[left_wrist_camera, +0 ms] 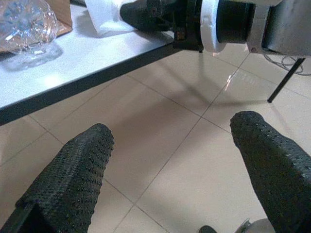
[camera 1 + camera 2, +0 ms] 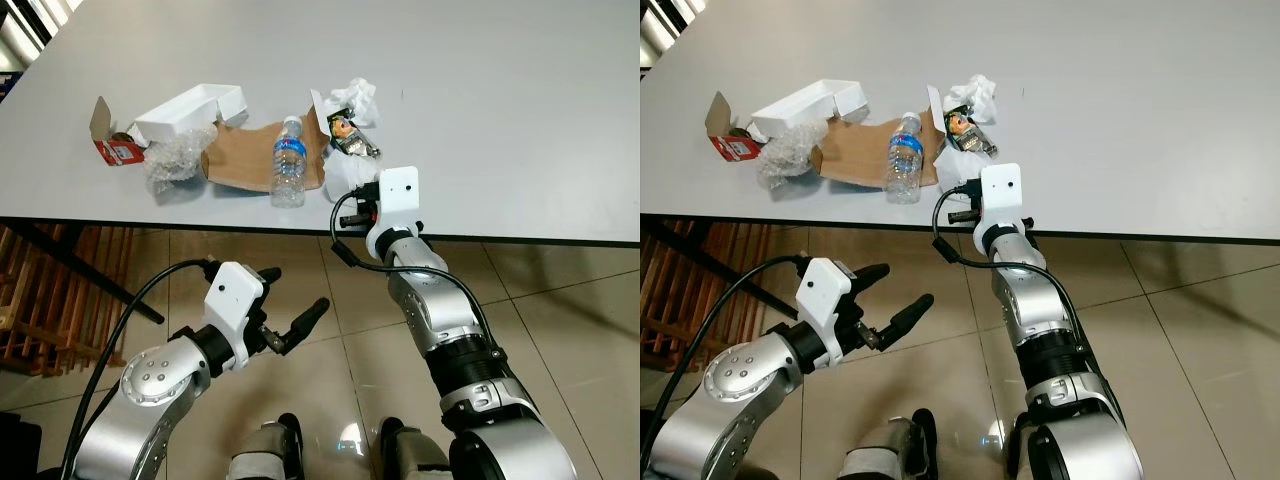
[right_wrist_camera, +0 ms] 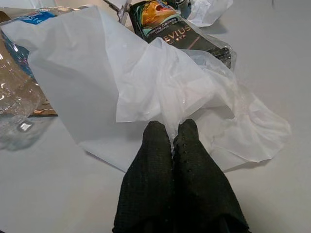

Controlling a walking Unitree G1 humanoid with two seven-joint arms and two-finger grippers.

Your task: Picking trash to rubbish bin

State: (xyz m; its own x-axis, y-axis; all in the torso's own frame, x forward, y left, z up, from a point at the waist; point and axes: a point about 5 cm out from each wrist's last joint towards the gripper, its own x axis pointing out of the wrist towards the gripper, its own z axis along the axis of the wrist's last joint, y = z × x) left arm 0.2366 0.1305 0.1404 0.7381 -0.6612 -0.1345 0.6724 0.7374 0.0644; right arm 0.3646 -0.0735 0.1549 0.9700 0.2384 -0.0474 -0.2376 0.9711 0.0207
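Note:
Trash lies in a row near the front edge of the white table [image 2: 500,100]. It includes a clear plastic bottle [image 2: 289,160], brown cardboard [image 2: 240,155], a white box [image 2: 190,110], a red carton [image 2: 118,150], bubble wrap [image 2: 175,160] and crumpled white paper [image 2: 355,98]. A dark cigarette pack [image 3: 170,31] lies against a thin white sheet [image 3: 146,73]. My right gripper [image 3: 172,131] reaches over the table edge and is shut on a fold of that sheet. My left gripper [image 2: 295,292] hangs open and empty in front of the table, over the floor.
The table's dark front edge [image 2: 200,225] runs across the view just behind my right wrist. Wooden slats [image 2: 40,300] stand under the table at the left. Beige tile floor [image 2: 560,300] lies below, with my feet at the bottom of the view.

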